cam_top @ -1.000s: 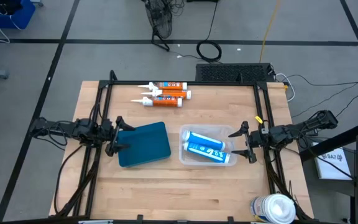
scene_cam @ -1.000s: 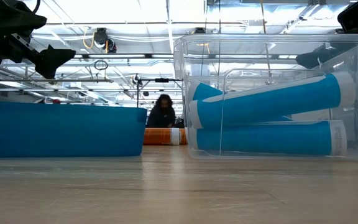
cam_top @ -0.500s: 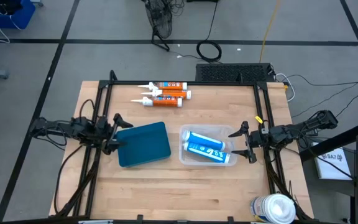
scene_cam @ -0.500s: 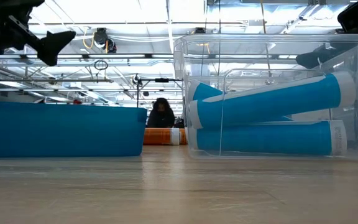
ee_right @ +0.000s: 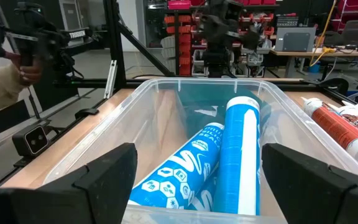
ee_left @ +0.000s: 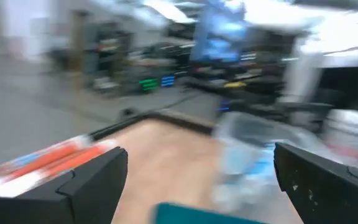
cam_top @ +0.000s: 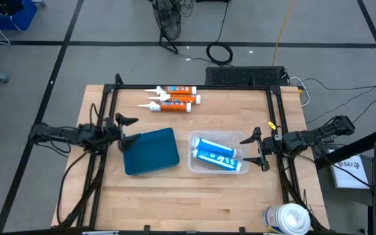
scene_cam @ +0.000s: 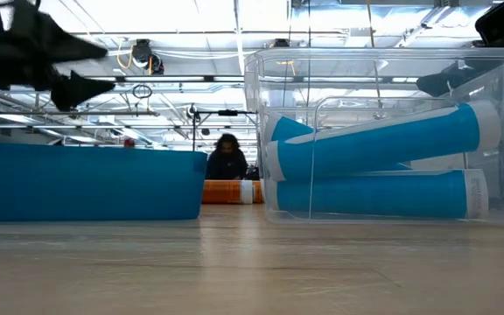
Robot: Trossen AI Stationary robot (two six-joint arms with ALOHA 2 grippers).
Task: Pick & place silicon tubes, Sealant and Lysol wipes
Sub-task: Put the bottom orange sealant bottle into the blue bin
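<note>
While both spread claws hover over the wooden table (cam_top: pixel 194 196), the left gripper (cam_top: pixel 126 130) sits beside the blue bin (cam_top: pixel 151 151); the Lysol wipes (cam_top: pixel 287 219) stand nearer than the right gripper (cam_top: pixel 258 149), at the table's corner.

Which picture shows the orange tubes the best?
The high view: all three orange tubes lie in plain sight side by side at the table's far edge. The low view shows only a sliver between the teal bin and clear bin. The right wrist view catches them partly; the left wrist view is blurred.
</note>
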